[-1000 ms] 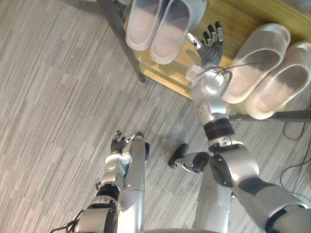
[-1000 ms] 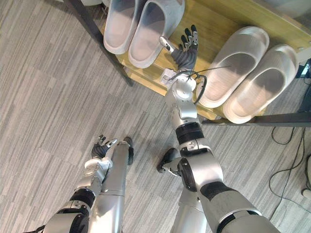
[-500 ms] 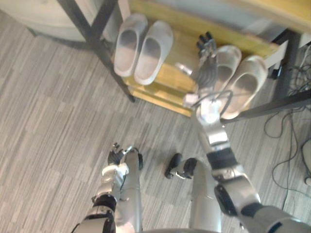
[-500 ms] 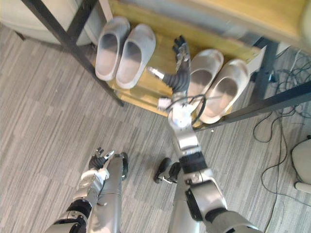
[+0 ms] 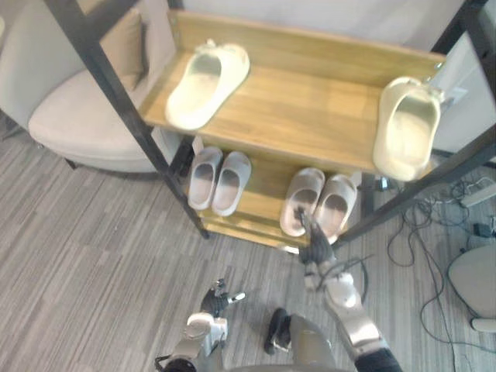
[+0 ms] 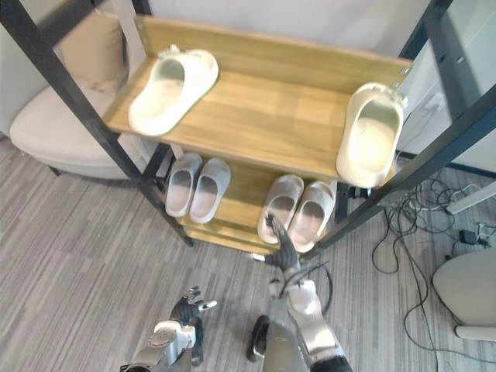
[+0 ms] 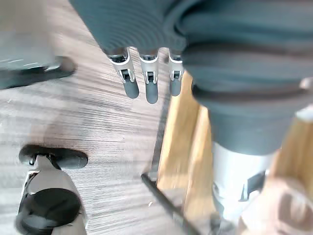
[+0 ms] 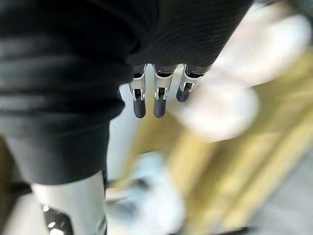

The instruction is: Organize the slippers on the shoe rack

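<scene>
A grey striped carpet floor (image 5: 93, 256) lies under a wooden shoe rack with a black metal frame (image 5: 310, 116). A beige upholstered armchair (image 5: 77, 116) stands at its left.

In the left eye view the top shelf carries two cream moulded slippers, well apart. The left cream slipper (image 5: 205, 81) lies at the far left. The right cream slipper (image 5: 407, 128) lies at the near right corner, and its near end seems to reach past the shelf's edge. On the lower shelf a pale grey pair of slippers (image 5: 219, 180) sits on the left and a whitish pair of slippers (image 5: 318, 203) on the right, each pair side by side. The right hand (image 5: 314, 244) is just near of the whitish pair. The left hand (image 5: 217, 297) hangs low over the carpet, well apart from the rack.

The right eye view gives the same layout. I cannot tell whether the right hand's fingertips touch the whitish pair.

In the left wrist view the fingers (image 7: 151, 93) are straight and relaxed and hold nothing. The carpet and a wooden edge show past them.

In the right wrist view the fingers (image 8: 159, 105) are likewise straight and empty, with blurred pale slippers and wood beyond.

The likely trouble is the split cream pair. A clumsy nudge at the right cream slipper could tip it off the corner. An arm rising from below could also catch the top shelf's near edge.

Against half a second ago the camera has lifted, bringing the top shelf into sight. The right hand then reached along the whitish pair; now it is drawn back to the pair's near ends
</scene>
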{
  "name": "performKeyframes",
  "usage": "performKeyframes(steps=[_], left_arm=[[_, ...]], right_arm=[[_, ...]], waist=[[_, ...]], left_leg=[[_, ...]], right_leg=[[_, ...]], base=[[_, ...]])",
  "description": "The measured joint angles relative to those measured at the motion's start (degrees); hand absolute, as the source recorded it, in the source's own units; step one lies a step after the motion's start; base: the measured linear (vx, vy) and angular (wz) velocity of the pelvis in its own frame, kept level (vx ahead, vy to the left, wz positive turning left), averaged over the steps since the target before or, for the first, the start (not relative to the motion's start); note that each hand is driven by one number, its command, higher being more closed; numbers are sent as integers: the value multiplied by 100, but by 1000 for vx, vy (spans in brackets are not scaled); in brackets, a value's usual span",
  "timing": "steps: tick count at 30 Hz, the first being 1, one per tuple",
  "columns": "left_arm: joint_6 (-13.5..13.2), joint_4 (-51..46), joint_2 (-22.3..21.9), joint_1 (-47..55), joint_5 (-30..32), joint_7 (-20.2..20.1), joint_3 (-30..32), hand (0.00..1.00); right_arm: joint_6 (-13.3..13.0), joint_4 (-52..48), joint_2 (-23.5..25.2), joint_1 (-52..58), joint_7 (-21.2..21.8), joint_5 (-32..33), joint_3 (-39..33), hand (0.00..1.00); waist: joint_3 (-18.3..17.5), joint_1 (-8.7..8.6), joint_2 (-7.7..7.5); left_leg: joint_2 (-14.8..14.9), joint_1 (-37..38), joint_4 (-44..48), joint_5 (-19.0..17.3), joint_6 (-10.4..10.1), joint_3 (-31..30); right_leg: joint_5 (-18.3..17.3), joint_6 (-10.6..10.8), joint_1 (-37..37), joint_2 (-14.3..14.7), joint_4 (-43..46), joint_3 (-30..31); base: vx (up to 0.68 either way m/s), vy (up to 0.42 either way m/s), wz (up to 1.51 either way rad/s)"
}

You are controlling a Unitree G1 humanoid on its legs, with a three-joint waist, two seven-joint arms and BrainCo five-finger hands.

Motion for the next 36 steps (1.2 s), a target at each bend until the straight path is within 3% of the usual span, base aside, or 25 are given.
performKeyframes(steps=[4,7,12,15,23,29,36], left_arm=[[2,-243,344,50,156,-20,-241,0],[-160,-713,675,263,107,-227,-530,0],[-225,-189,524,52,172,-216,-803,0],[-222,-386,516,-53,162,-206,-1069,0],[-297,-3038,651,226,-485,-363,-2138,0],[-444,-4694,883,265,-1129,-468,-2136,0],[-602,-5531,936,142,-1436,-366,-2085,0]], right_arm=[[91,1293,-56,49,29,-4,-628,0],[116,2072,-76,92,44,3,-880,0],[198,3065,326,216,-56,55,-1414,0],[202,3070,358,216,-117,67,-1561,0],[261,3255,390,209,-273,76,-1952,0],[260,3310,347,214,-320,72,-1947,0],[258,3310,286,196,-318,58,-1721,0]], waist=[[-88,-85,185],[-153,-85,296],[-167,-112,341],[-164,-183,324],[-168,-223,271],[-182,-227,279],[-188,-230,272]], left_leg=[[-49,556,-623,242,-4,49],[-88,732,-796,294,17,25],[-192,1158,-1170,418,61,48],[-203,1229,-1218,448,77,45],[-266,1320,-1418,526,132,-75],[-281,1393,-1515,538,151,-75],[-320,1444,-1561,537,153,-68]], right_leg=[[485,94,721,190,-1013,-21],[775,130,1087,274,-1593,-43],[1205,166,1681,373,-2432,18],[1230,153,1723,375,-2437,24],[1207,180,1765,374,-2476,-15],[1203,182,1782,387,-2473,2],[1201,186,1798,381,-2437,15]], base=[[82,67,-7],[11,20,3],[-11,-6,-5],[-46,-15,-5],[-43,-8,6],[0,0,0],[33,2,-2]])
